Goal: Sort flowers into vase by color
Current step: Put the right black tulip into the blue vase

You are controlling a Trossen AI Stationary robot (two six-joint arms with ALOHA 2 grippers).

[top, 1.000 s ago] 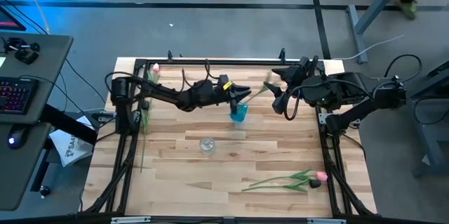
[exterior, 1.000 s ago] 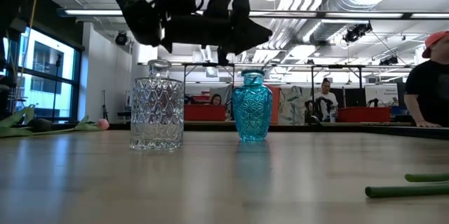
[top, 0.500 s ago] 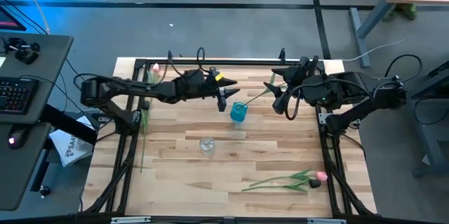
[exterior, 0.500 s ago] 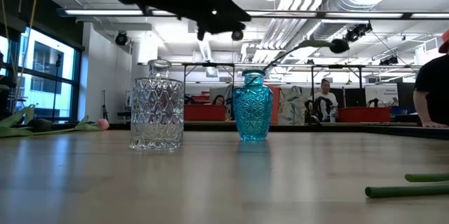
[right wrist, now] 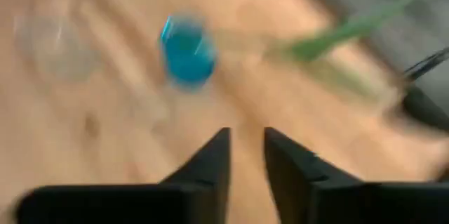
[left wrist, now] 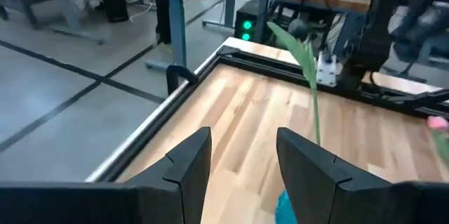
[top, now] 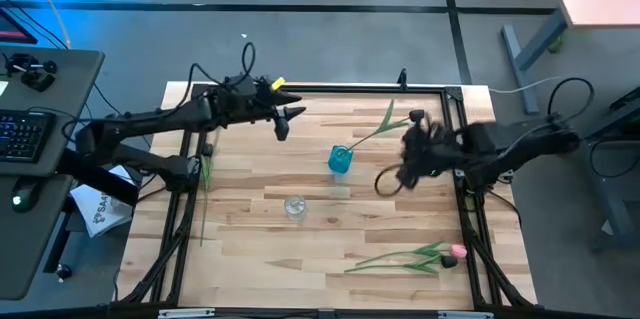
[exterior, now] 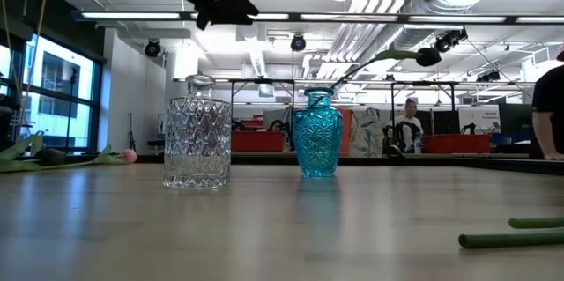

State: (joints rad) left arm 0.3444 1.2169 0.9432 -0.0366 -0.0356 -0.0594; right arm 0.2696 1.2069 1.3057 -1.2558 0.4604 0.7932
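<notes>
One dark tulip [top: 415, 116] was noted in the blue vase [top: 340, 160]. Left gripper [left wrist: 242, 157] was found parted and right gripper [right wrist: 245, 155] closing, both empty; the pink tulip [top: 456, 252] was judged best grasped mid-stem.

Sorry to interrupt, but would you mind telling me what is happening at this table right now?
A two-armed robot is sorting tulips into vases. One dark tulip stands in the blue vase, leaning toward the right arm; the clear vase holds nothing. The left gripper is partly open, the right gripper is closing, and both hold nothing: the left gripper is near the table's far edge, and the right gripper is right of the blue vase. A pink tulip lies near the front right.
</notes>
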